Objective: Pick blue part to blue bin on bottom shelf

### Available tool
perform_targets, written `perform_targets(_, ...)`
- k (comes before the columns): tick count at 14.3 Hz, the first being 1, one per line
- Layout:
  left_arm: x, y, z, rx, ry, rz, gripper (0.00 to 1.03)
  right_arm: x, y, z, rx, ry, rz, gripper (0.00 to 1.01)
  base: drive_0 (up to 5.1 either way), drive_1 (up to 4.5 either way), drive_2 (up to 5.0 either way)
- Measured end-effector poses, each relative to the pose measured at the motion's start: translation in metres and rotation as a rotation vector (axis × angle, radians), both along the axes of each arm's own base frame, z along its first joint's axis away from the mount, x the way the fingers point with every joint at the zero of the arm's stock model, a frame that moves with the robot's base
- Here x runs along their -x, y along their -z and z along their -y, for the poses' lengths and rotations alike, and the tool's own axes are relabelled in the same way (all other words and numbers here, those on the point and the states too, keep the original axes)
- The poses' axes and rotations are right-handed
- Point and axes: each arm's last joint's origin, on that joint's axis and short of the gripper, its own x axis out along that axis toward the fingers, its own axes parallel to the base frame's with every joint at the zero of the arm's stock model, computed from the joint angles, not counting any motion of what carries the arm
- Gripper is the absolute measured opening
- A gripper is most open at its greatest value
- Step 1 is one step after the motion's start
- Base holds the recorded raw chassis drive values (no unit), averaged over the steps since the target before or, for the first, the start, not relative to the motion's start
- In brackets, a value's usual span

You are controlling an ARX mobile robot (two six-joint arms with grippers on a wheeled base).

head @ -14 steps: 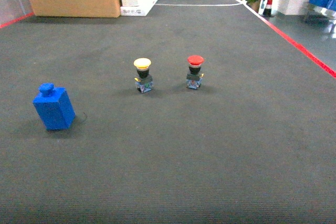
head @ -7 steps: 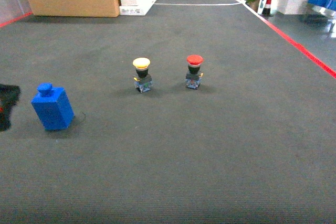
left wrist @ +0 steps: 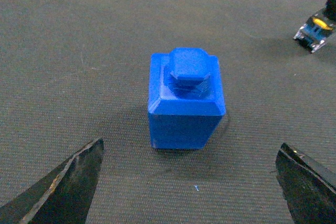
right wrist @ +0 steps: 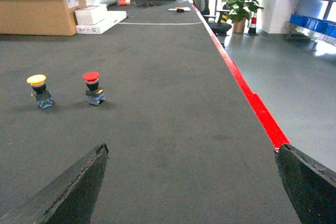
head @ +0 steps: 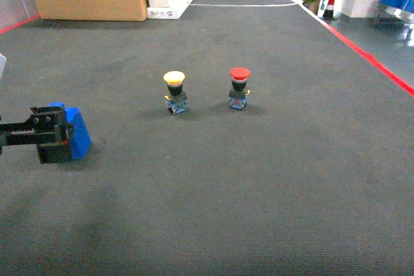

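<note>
- Your left gripper has its jaws spread wide, one tip at each lower corner of the wrist view, with the blue part centred in the gap and untouched, an alignment that suits a slanted forward approach
- In the head view the left gripper sits at the far left and covers most of the blue part, which stands upright on the dark mat
- Your right gripper is open too and holds nothing
- The yellow button and red button stand well apart from the part, so you have clearance
- Shelves with blue bins are visible at the right edge of the right wrist view
</note>
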Motion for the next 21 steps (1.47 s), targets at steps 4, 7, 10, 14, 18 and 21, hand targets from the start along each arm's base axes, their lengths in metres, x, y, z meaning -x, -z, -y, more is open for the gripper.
perform_targets(4, -0.027, 0.021, 0.0, -0.01, -0.008, -0.04, 0.98, 0.0, 0.0, 0.0, 0.0, 0.0, 0.0, 0.98, 0.0, 0.0, 0.0)
perform_targets(7, -0.051, 0.034, -0.007, -0.027, -0.013, -0.048, 0.98, 0.0, 0.0, 0.0, 0.0, 0.0, 0.0, 0.98, 0.0, 0.0, 0.0)
perform_targets(10, -0.067, 0.042, -0.011, -0.036, 0.027, -0.032, 0.76, 0.0, 0.0, 0.0, 0.0, 0.0, 0.0, 0.98, 0.0, 0.0, 0.0)
perform_targets(14, -0.072, 0.047, -0.004, -0.044, 0.067, 0.006, 0.45, 0.0, 0.0, 0.0, 0.0, 0.0, 0.0, 0.98, 0.0, 0.0, 0.0)
perform_targets(18, -0.038, 0.04, -0.008, -0.052, 0.026, 0.047, 0.44, 0.0, 0.0, 0.0, 0.0, 0.0, 0.0, 0.98, 0.0, 0.0, 0.0)
perform_targets(21, 0.077, -0.053, -0.007, -0.049, -0.036, 0.224, 0.44, 0.0, 0.0, 0.0, 0.0, 0.0, 0.0, 0.98, 0.0, 0.0, 0.0)
